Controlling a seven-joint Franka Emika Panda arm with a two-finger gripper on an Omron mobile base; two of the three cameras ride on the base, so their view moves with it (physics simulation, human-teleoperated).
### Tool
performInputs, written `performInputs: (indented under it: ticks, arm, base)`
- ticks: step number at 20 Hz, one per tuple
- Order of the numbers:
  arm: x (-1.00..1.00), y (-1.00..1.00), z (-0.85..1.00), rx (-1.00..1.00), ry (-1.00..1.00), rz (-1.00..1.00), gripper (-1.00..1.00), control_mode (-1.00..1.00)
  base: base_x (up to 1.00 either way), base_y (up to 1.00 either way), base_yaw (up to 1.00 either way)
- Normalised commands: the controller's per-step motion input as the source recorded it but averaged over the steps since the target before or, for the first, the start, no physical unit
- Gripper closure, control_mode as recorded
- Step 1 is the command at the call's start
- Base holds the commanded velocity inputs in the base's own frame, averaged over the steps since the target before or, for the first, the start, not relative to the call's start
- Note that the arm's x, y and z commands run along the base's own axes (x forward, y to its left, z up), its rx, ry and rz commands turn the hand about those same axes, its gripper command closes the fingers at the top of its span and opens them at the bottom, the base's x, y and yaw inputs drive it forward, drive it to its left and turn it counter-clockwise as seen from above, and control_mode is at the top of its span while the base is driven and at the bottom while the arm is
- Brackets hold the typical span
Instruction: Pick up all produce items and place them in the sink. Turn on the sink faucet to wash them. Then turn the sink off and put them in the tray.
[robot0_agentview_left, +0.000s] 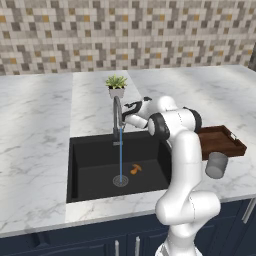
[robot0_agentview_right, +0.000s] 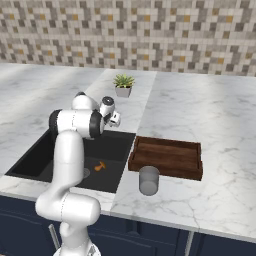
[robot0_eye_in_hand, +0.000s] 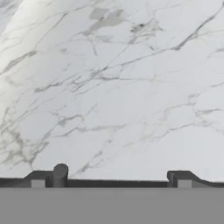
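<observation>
Currently the mushroom (robot0_agentview_left: 135, 169) is lying on the sink (robot0_agentview_left: 95, 150) floor, just right of the drain, while water is run from the faucet (robot0_agentview_left: 117, 117). It is judged light, soft and wet-slick, best pinched gently across the cap. The gripper (robot0_eye_in_hand: 114, 177) is held apart, seemingly beside the faucet

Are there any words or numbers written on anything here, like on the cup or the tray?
None: no words, numbers or signs can be read in these pictures.
The grey cup is plain.
The wooden tray has no label.
The plant's pot is blank.
The faucet and the black sink bear no brand mark.
The mosaic wall shows coloured tiles, no writing.
</observation>
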Motion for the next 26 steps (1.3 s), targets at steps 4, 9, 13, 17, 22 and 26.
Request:
performInputs:
  ticks: [4, 9, 13, 17, 22, 26]
  arm:
    - [-0.08, -0.12, -0.01, 0.01, -0.05, -0.01, -1.0, -1.0]
    - [-0.29, -0.04, 0.18, 0.01, -0.11, 0.0, -1.0, -1.0]
    - [-0.24, -0.28, 0.02, 0.0, -0.03, 0.0, -1.0, -1.0]
    - [-0.09, -0.39, -0.09, 0.0, 0.0, -0.01, -1.0, -1.0]
    - [-0.01, -0.27, -0.08, 0.0, 0.04, -0.01, -1.0, -1.0]
    - [0.15, 0.0, -0.31, 0.0, 0.11, 0.0, -1.0, -1.0]
  base:
    - [0.0, 0.0, 0.0]
    - [0.0, 0.0, 0.0]
    - [0.0, 0.0, 0.0]
    - [0.0, 0.0, 0.0]
    - [0.0, 0.0, 0.0]
    - [0.0, 0.0, 0.0]
